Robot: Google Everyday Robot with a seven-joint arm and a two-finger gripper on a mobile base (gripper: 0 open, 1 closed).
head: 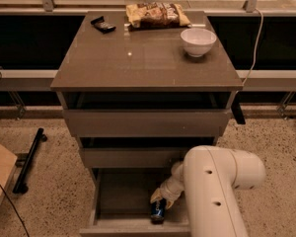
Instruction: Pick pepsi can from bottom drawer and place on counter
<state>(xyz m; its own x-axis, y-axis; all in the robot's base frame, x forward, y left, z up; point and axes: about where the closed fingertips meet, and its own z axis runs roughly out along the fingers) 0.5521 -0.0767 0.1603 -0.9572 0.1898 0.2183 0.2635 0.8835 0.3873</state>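
The small dark blue pepsi can with its silver rim (158,211) stands upright on the floor of the pulled-out grey-brown bottom drawer (118,196), near the middle of its front and just behind the drawer's front wall. Your gripper (160,197) sits directly over the can's top, at the end of the thick white arm (212,181) that reaches down from the right. I cannot tell from here whether it is released or clenched on the can.

Make sure the grip sits around the can's body, below the rim, before you lift. Raise it straight up, then draw it out toward yourself, because the front of the middle grey-brown drawer (133,157) stands above the bottom drawer's rear part. On the glossy grey-brown counter (138,63), aim for the bare front half, well apart from the white bowl (198,41) and the crinkled snack bag (155,15) at the back.
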